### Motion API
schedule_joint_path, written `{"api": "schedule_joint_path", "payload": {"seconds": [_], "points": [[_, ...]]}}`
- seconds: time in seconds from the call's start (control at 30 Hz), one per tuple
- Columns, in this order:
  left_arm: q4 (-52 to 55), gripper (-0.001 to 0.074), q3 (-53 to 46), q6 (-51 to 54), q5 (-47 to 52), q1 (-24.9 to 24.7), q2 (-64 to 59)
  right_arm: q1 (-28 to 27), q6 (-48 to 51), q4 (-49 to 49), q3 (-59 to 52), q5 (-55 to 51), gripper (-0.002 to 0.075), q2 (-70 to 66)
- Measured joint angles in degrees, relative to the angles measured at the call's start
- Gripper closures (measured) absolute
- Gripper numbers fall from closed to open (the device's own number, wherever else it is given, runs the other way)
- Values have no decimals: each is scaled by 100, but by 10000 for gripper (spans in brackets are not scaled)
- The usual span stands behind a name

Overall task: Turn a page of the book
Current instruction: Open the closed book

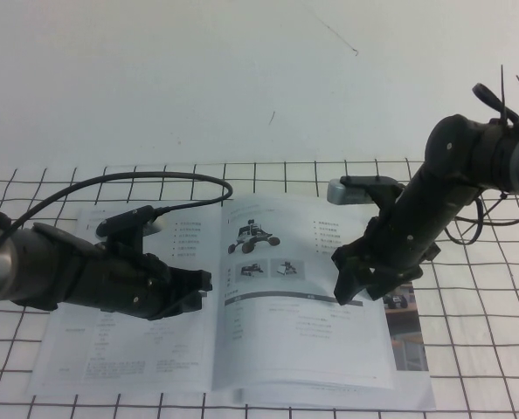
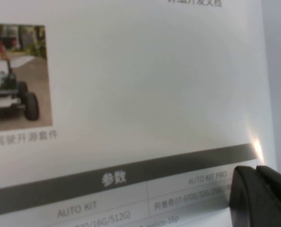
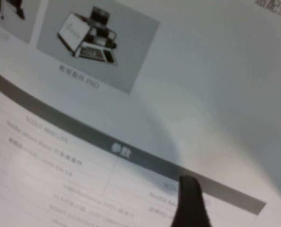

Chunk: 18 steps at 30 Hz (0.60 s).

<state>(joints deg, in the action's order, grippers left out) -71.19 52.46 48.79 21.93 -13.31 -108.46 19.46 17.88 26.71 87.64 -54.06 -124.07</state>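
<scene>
The book (image 1: 233,349) lies open and flat on the gridded table (image 1: 487,349), its spine running toward the camera, and both arms reach in over it. On the left, the left gripper (image 1: 198,292) rests low over the left-hand leaf near the spine, apparently pinning that side down; its wrist view shows one dark fingertip (image 2: 261,194) against the paper by a grey bar, and its fingers are closed. In the middle, the page (image 1: 303,297) with the small vehicle photos and the dark bar lies on the right half of the book, bowed a little but not lifted. On the right, the right gripper (image 1: 360,279) hovers just over that page's outer part, near the edge, with its fingers spread wide and nothing between them; its wrist view shows one fingertip (image 3: 190,203) just above or touching the paper beside the bar. Judging by this, the turn itself has only just begun: no leaf stands up or curls over. What is left seems to be catching the page's edge, raising it, and carrying it across the spine to the left.
</scene>
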Motion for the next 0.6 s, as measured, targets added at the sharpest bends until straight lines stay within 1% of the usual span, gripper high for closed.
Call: {"api": "schedule_joint_path", "payload": {"seconds": [0.13,0.2,0.37,0.43,0.6], "points": [[0,738,9,-2,0,0,-2,-36,157,350,37,-51,269,-45],[0,738,9,-2,0,0,-2,-36,391,735,37,-51,268,-96],[0,738,9,-2,0,0,-2,-26,1112,2063,2,-55,267,-208],[0,738,9,-2,0,0,-2,-13,1316,2424,-9,-64,267,-231],[0,738,9,3,0,0,-2,-13,1539,2820,-9,-96,267,-242]]}}
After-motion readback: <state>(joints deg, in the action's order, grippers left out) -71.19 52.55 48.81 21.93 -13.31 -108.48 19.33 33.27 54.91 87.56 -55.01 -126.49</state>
